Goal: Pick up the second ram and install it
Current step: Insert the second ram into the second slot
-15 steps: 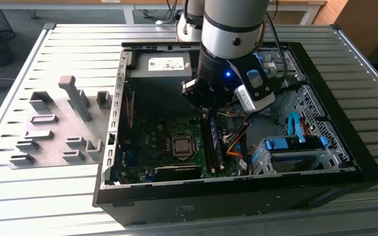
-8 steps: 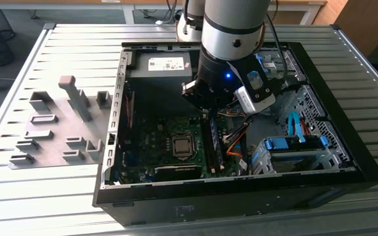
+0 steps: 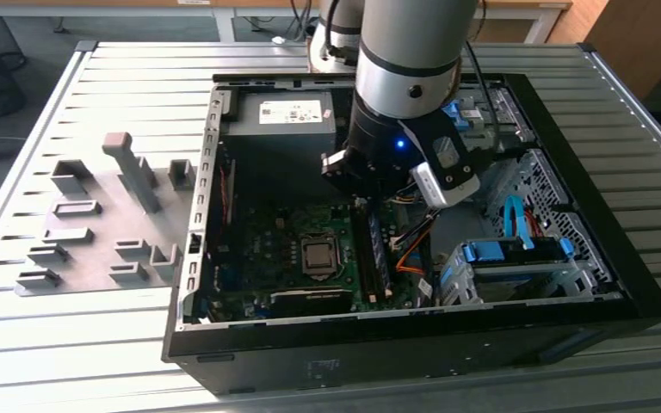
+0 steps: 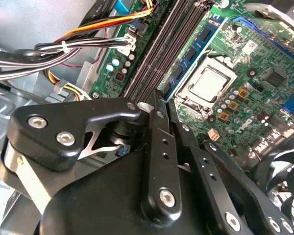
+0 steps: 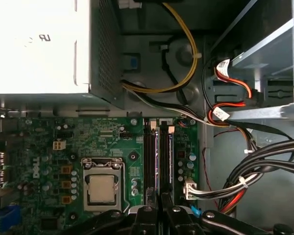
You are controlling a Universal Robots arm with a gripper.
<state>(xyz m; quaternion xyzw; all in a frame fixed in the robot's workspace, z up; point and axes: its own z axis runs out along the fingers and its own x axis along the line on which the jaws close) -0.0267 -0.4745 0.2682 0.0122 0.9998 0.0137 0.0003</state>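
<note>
The second ram [image 4: 188, 55], a thin blue-green stick with dark chips, stands on edge in the row of memory slots on the green motherboard [image 5: 49, 161]. It shows edge-on in the first wrist view [image 5: 158, 156] and as a dark strip in the exterior view [image 3: 374, 255]. My gripper [image 3: 365, 200] hangs inside the open computer case at the far end of those slots. In both wrist views its black fingers [image 4: 156, 127] are drawn together, and the gripper [image 4: 161, 100] [image 5: 159, 198] sits at the stick's end. I cannot tell whether the tips touch it.
The silver processor [image 5: 102, 188] lies beside the slots. Bundled cables [image 5: 255, 166] and blue drive-bay clips [image 3: 503, 251] crowd the other side. The power supply box [image 3: 285, 116] fills the back of the case. Grey fixture blocks [image 3: 89, 224] stand on the slatted table at the exterior view's left.
</note>
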